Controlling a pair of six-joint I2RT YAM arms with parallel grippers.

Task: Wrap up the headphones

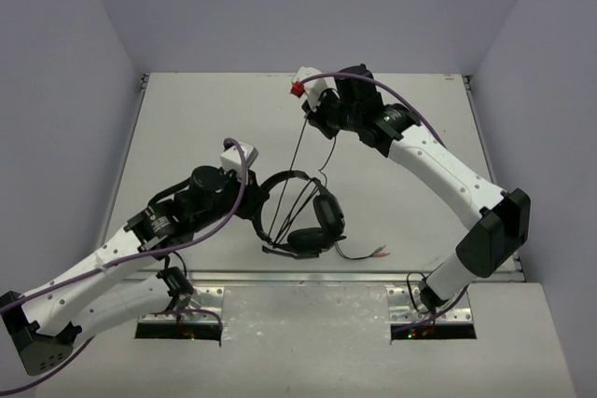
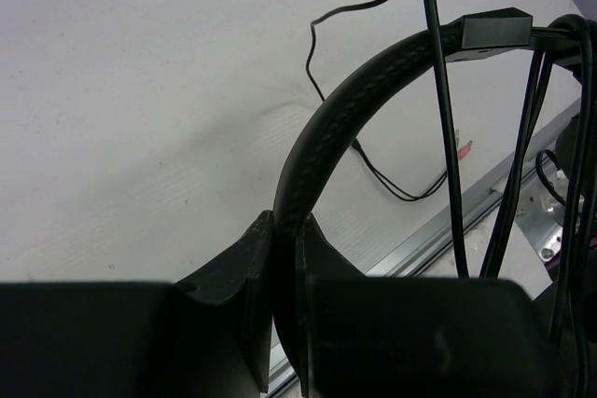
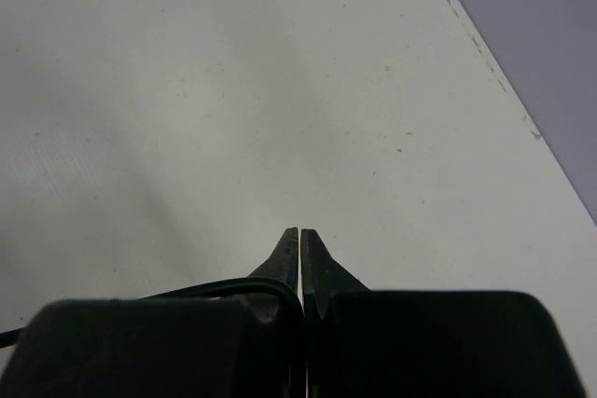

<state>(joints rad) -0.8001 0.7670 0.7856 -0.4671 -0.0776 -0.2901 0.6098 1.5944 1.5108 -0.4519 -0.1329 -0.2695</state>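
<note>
Black over-ear headphones [image 1: 308, 221]: headband [image 2: 317, 146] was clamped between the closed fingers of the left gripper [image 2: 284, 230], cable [image 1: 297, 163] ran taut up into the right gripper [image 3: 299, 235], pinched shut on it; wrapping judged partway, plug end [image 1: 378, 253] trailing loose beyond both.

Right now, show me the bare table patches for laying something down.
Free: far-left grey table, between the left edge and the right claw; also between the black over-ear headphones and the right arm. Crowded: near centre, left claw, taut thin black cable.
</note>
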